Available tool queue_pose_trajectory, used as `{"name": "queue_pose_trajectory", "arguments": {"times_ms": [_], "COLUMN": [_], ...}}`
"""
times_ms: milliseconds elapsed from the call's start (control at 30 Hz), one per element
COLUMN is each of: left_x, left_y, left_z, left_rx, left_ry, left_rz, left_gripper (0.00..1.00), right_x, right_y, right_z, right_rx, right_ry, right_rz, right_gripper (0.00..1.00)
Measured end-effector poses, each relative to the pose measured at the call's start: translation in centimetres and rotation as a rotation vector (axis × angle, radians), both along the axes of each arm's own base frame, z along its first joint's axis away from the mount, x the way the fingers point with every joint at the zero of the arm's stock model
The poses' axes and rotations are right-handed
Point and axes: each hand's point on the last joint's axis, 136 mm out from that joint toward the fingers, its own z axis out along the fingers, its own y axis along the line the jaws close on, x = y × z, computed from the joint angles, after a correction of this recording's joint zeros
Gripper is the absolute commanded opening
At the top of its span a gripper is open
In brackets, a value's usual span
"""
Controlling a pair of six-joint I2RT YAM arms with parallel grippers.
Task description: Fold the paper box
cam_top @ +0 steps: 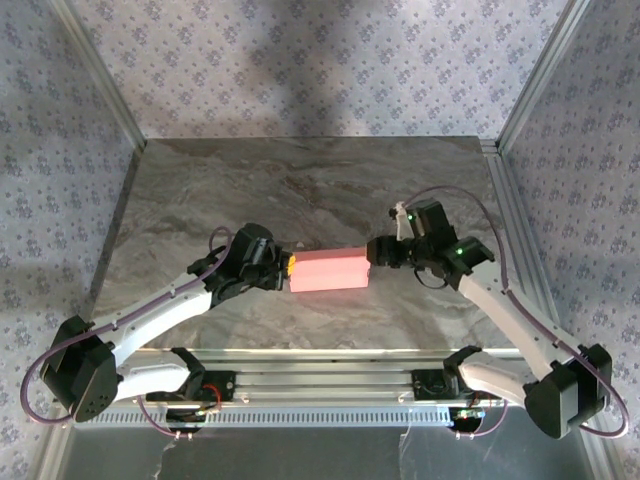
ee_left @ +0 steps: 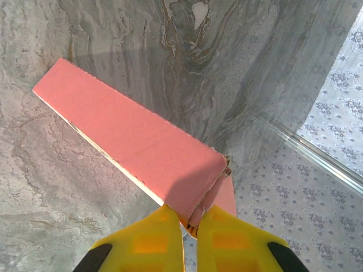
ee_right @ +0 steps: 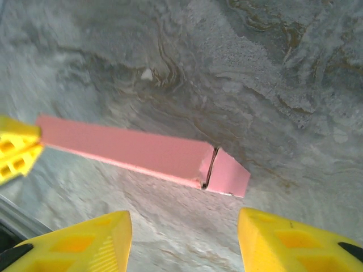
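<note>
The paper box (cam_top: 330, 269) is a slim pink-red rectangular box held up over the middle of the marble table, long side left to right. My left gripper (cam_top: 288, 268) is at its left end. In the left wrist view its yellow fingers (ee_left: 153, 238) are shut on the box's near end flap (ee_left: 204, 207), and the box (ee_left: 130, 136) runs away from them. My right gripper (cam_top: 375, 252) is just off the box's right end, open, with nothing between its fingers (ee_right: 272, 238). In the right wrist view the box (ee_right: 142, 150) has its end flap (ee_right: 227, 173) slightly ajar.
The grey marble table (cam_top: 300, 180) has bare room behind and in front of the box. Aluminium frame posts (cam_top: 520, 90) and patterned walls bound it on the left, right and back. A metal rail (cam_top: 340, 380) runs along the near edge by the arm bases.
</note>
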Motion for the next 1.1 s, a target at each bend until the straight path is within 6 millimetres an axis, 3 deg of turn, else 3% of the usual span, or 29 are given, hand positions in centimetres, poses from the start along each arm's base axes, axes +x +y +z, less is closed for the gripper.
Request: {"name": "queue_pose_trajectory", "arguments": {"times_ms": [200, 400, 533, 633, 700, 833, 1100], "left_x": [-0.1, -0.2, -0.2, -0.3, -0.3, -0.5, -2.8], "left_y": [-0.1, -0.1, -0.2, -0.2, -0.3, -0.2, -0.1], "left_z": [0.0, 0.0, 0.0, 0.0, 0.0, 0.0, -0.2], "left_rx": [0.006, 0.01, 0.013, 0.013, 0.015, 0.017, 0.045], "left_ry": [-0.005, -0.008, -0.011, -0.011, -0.013, -0.019, -0.078], "left_rz": [-0.001, -0.002, -0.003, -0.004, -0.005, -0.011, -0.116], "left_gripper": [0.09, 0.08, 0.08, 0.08, 0.08, 0.08, 0.1], "right_x": [1.5, 1.9, 1.5, 0.9, 1.1, 1.1, -1.4], "right_y": [-0.1, 0.5, 0.5, 0.5, 0.7, 0.9, 0.8], "right_z": [-1.5, -2.7, -4.0, -5.2, -5.0, -4.8, -4.9], "right_rx": [0.156, 0.231, 0.233, 0.243, 0.258, 0.268, 0.278], "right_ry": [0.167, 0.26, 0.306, 0.34, 0.331, 0.324, 0.309], "right_rz": [-0.154, -0.204, -0.209, -0.21, -0.201, -0.192, -0.159], "right_gripper": [0.49, 0.33, 0.32, 0.25, 0.14, 0.04, 0.02]}}
